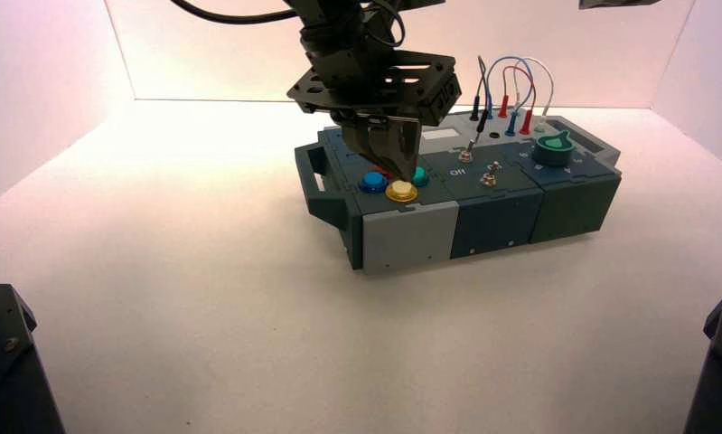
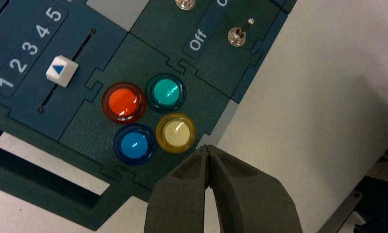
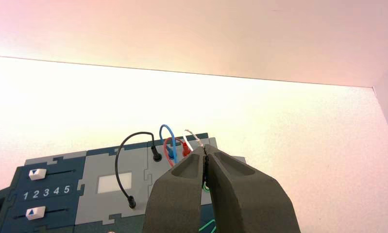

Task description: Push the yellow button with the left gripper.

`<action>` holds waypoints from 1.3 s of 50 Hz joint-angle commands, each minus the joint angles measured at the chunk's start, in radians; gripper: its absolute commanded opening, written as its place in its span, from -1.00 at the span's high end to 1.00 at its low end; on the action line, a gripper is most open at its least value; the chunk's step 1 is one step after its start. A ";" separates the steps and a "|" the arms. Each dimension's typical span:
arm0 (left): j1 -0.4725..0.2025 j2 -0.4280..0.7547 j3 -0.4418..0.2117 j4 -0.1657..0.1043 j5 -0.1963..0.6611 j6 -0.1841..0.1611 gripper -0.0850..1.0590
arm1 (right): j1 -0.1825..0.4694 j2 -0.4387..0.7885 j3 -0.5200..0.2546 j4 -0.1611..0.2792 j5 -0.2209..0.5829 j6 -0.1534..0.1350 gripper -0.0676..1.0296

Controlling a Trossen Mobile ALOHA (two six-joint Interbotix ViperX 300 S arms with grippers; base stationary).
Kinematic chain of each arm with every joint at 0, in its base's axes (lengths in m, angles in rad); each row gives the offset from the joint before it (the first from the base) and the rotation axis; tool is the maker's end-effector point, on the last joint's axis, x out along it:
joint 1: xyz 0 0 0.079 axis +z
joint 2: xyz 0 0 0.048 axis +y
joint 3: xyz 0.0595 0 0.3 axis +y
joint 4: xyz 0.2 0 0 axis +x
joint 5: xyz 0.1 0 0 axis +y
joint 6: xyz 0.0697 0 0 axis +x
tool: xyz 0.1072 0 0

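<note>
While the left gripper [image 1: 409, 177] hovers low over the box's front left corner, its 2 fingers are closed

As the high view shows, the yellow button [image 2: 177, 133] sits near the front edge of the box [image 1: 499, 217], toward its left end, directly below the fingertips or just beside them. Those 2 fingers are clenched tip to tip with nothing between them; whether they touch the button, I cannot tell.

The button is 1 of 4 round ones set close together. The blue button [image 2: 134, 144] is on its left, the green button [image 2: 166, 92] is behind it to the right, and the red-orange button [image 2: 124, 102] is at the back of the group, partly hidden by the gripper in the high view.

Farther out, I count 2 sliders with white caps. The slider [image 2: 62, 71] nearer the buttons has its cap between the ends of its slot; the other slider [image 3: 37, 174] has its cap at the end by the 1. Both share a scale printed 1 to 5. To the right of the buttons are 2 metal switches [image 2: 237, 36], with "Off" printed beside them, then 1 green knob [image 1: 554, 148]. Behind these, 4 wires [image 1: 511, 61] arch up: black, blue, red and white.

The right gripper [image 3: 205, 148] is idle, high up at the far right, its 2 fingers closed on nothing.
</note>
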 commanded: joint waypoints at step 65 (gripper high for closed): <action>0.040 0.037 -0.026 0.023 -0.051 0.009 0.91 | 0.000 -0.028 -0.015 0.000 -0.005 -0.002 0.92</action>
